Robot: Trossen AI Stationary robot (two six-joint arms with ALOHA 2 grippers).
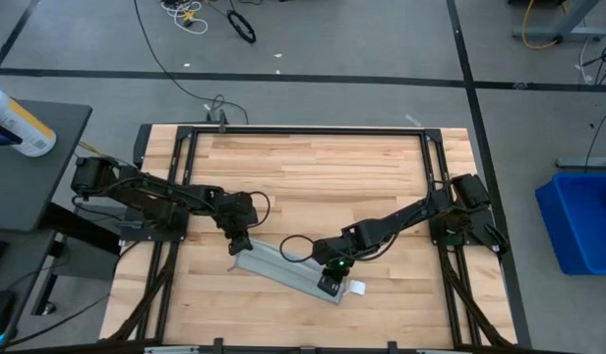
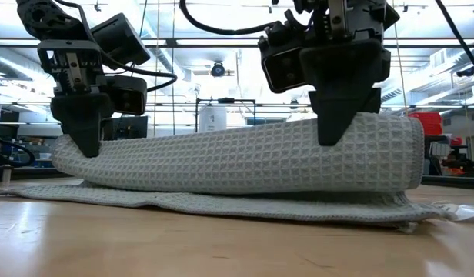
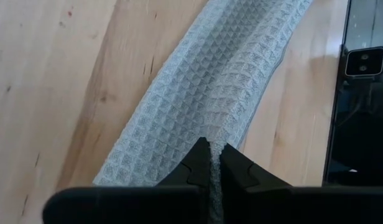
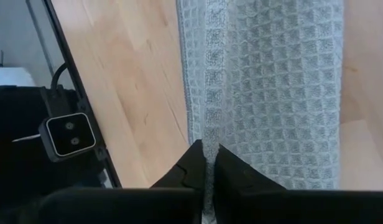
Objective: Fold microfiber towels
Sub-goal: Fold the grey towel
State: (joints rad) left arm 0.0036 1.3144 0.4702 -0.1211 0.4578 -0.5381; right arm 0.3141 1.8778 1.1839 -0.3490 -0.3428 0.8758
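High view: grey towel folded into a long strip at table's 6 o'clock, left gripper at its 10 o'clock end, right gripper near its 4 o'clock end, low view: folded layer raised above flat layer, wrist views: left fingers and right fingers each pinched onto a towel fold.

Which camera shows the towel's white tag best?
The high view: the white tag lies beside the towel near the right gripper. The low view shows only a sliver; neither wrist view shows it.
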